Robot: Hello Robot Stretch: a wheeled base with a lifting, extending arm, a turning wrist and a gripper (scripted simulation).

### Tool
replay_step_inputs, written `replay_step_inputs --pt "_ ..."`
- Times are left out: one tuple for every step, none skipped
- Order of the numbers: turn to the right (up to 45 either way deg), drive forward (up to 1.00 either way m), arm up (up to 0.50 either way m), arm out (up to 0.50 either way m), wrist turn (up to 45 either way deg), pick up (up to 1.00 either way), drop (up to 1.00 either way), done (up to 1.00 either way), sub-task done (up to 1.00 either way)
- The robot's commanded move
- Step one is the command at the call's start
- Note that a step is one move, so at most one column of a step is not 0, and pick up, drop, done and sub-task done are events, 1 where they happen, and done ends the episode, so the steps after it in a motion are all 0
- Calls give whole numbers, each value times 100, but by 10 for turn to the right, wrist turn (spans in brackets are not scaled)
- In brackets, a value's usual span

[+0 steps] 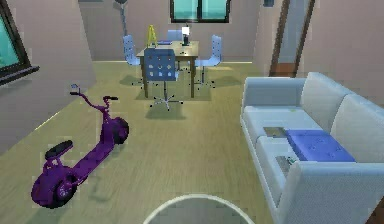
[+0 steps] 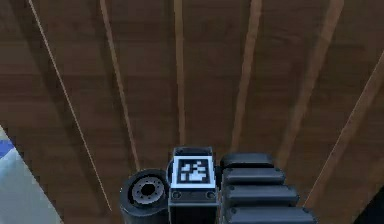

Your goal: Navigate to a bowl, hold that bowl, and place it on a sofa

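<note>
Forward view puts the sofa (image 1: 325, 95) close on its right, so the goal for the last step is at hand, but nothing there can be called a bowl with any certainty. A pale curved rim (image 1: 198, 203) at the bottom edge might belong to it, though that is only a guess. In the arm side view the gripper (image 2: 145, 195) sits low, left of a white marker (image 2: 192, 170), with the arm (image 2: 255, 190) to the right. Its far end cannot be made out, so I cannot tell whether it holds anything or how its fingers stand. By my judgement, finding the sofa is done; whether the bowl has been picked up is unsettled, and placing it is not yet done. A wooden wall (image 2: 200, 70) lies just beyond the arm, so the robot would likely have to turn before reaching toward the seats. A blue cushion (image 1: 320, 147) and a small grey thing (image 1: 272, 131) take up part of the seats, leaving bare seat around them. A purple scooter (image 1: 85, 150) stands on the floor to the left, well apart from the sofa. A table (image 1: 185, 52) with blue chairs (image 1: 160, 68) stands at the far end.
</note>
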Motion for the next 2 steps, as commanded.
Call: replay_step_inputs --pt "30 0 0 0 0 0 0 0 0" --pt "0 60 0 0 0 0 0 0 0"
